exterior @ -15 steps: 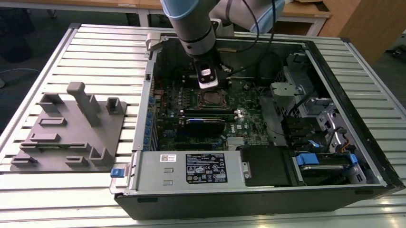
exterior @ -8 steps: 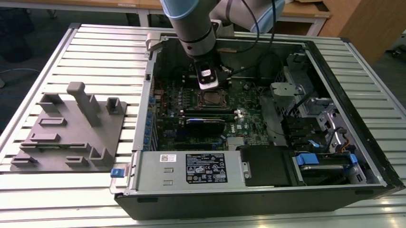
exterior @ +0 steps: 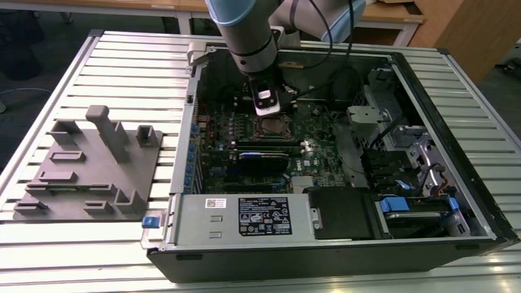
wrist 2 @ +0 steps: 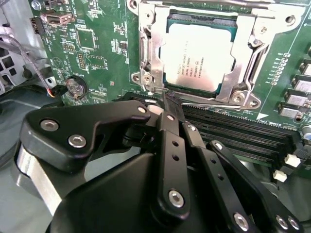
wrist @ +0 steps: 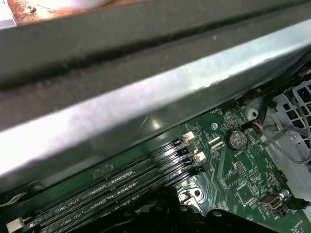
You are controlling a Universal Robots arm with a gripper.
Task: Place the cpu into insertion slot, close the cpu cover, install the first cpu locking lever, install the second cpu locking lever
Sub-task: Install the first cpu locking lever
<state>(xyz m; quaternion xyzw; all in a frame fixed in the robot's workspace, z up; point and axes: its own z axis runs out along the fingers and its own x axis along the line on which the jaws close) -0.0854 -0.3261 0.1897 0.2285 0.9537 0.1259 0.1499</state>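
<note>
Pincer [wrist 2: 166, 103], tips together, at the cpu cover [wrist 2: 147, 48] rim, cpu [wrist 2: 199, 53] inside, black memory slots [wrist 2: 233, 132] just beside.

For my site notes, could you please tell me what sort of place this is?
Probably a robotics lab or workshop: an open computer case on a slatted metal table, a grey fixture block beside it, wooden desks behind.

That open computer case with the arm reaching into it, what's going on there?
A robot arm has its end effector down inside the open computer case, just above the green motherboard. In the second wrist view the cpu is seated on the board, with the cpu cover lying flat around it. The end effector's tip is at a thin metal lever that runs along one edge of the cover.
</note>
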